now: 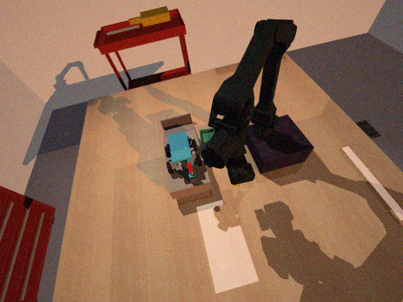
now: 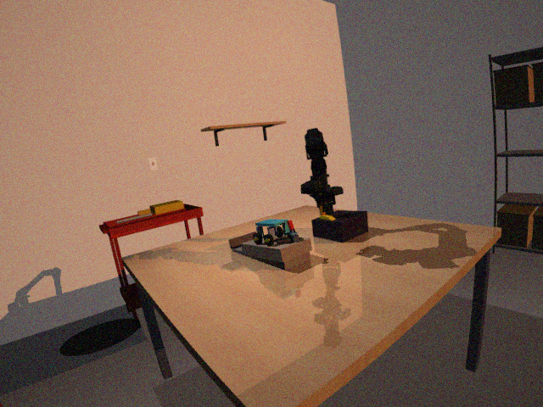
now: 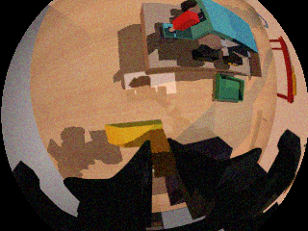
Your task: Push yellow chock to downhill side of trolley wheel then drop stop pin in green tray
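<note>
1. Warm light covers the peach wall (image 2: 175,79); the adjoining one is grey.
2. A red cart (image 1: 143,38) (image 2: 153,220) stands beyond the wooden table (image 1: 130,234) (image 2: 263,315).
3. Boxes sit on the shelf rack (image 2: 495,153).

On the wooden table (image 1: 136,227) (image 2: 263,315) stands the grey ramp with brown end blocks (image 1: 182,188) (image 2: 271,253) (image 3: 151,48). The blue-topped trolley (image 1: 179,146) (image 2: 274,222) (image 3: 228,21) is on it, the red-headed stop pin (image 1: 189,167) (image 2: 290,225) (image 3: 186,20) at one end. Just beside the ramp lies the green tray (image 1: 206,134) (image 3: 229,88); in the top view, the dark purple box (image 1: 293,143) (image 2: 339,227) is right of both.
</note>
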You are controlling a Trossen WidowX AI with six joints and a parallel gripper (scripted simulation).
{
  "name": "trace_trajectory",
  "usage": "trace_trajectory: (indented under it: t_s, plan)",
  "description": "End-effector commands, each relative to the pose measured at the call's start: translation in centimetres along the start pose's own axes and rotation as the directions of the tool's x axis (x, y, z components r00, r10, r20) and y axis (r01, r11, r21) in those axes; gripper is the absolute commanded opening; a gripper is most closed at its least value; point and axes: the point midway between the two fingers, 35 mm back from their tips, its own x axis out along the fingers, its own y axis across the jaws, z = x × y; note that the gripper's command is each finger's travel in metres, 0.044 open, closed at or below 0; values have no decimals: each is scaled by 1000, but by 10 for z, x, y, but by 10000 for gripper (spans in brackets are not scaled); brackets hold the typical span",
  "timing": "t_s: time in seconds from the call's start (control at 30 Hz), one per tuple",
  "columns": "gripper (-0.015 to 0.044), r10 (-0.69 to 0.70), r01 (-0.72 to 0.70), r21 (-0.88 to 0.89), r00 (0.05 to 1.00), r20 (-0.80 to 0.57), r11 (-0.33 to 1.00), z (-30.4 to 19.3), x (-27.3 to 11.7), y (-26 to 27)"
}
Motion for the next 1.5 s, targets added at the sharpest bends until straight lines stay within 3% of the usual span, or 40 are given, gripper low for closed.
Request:
trace_trajectory:
  t_s: [0.0,1.47]
  plan:
    - [0,-3,3,-29,1000,-5,1000,4,1,-16]
    - [0,-20,20,-38,1000,1,999,51,8,-174]
